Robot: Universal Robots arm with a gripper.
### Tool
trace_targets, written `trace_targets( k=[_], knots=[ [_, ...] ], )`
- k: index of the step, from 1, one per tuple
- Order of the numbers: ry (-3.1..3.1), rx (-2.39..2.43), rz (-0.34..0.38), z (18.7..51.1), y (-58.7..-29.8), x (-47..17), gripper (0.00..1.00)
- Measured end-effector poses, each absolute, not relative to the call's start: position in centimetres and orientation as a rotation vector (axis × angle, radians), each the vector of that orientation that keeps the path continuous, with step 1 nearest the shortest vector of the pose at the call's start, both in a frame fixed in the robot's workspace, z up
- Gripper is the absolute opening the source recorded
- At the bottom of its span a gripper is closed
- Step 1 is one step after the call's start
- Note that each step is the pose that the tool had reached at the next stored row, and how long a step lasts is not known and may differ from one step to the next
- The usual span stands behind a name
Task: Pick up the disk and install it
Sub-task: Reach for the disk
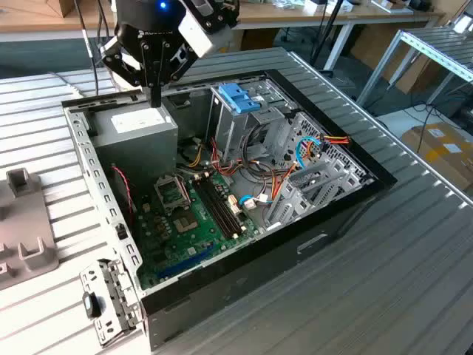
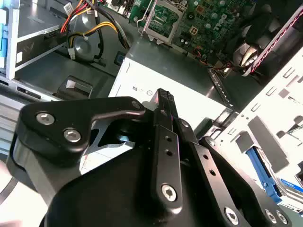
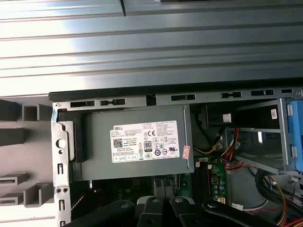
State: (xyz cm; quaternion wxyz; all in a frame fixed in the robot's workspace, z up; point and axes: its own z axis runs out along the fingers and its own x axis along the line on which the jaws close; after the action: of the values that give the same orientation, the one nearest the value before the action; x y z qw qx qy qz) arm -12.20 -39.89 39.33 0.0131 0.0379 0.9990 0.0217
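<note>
Exterior view has the open black desktop computer case [image 1: 310, 244] lying on its side on the ribbed grey metal worktop [image 1: 384, 288] with the side panel off. That looks deliberate, since everything inside faces up where an arm can get at it from above. The black robot pincer [image 1: 155, 98] hangs over the boxy grey metal power supply with the white label [image 1: 137, 129], at the case's far corner on the exterior view's left. In the second wrist view its fingers [image 2: 163, 101] are pressed together into one slim tip with nothing between them, so it's closed and carrying nothing. Whether that tip touches the power supply or floats just above it is hard to call. The disk, a thin flat drive in a light blue plastic carrier [image 1: 240, 96], sits at the top of the upright grey metal drive cage [image 1: 225, 129], well apart from the pincer. Its blue tabs poke outward, probably so they can be pinched. It looks slotted in, but fully seated or not can't be judged. First wrist view catches the disk [image 3: 296, 137] as a blue edge beyond the power supply.
</note>
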Motion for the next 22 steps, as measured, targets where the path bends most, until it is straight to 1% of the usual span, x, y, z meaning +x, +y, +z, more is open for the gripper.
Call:
trace_targets(
  k=[22],
  knots=[
    [3.113,0.118,0.068,39.33,-39.89,-12.67,0.11]
  ],
)
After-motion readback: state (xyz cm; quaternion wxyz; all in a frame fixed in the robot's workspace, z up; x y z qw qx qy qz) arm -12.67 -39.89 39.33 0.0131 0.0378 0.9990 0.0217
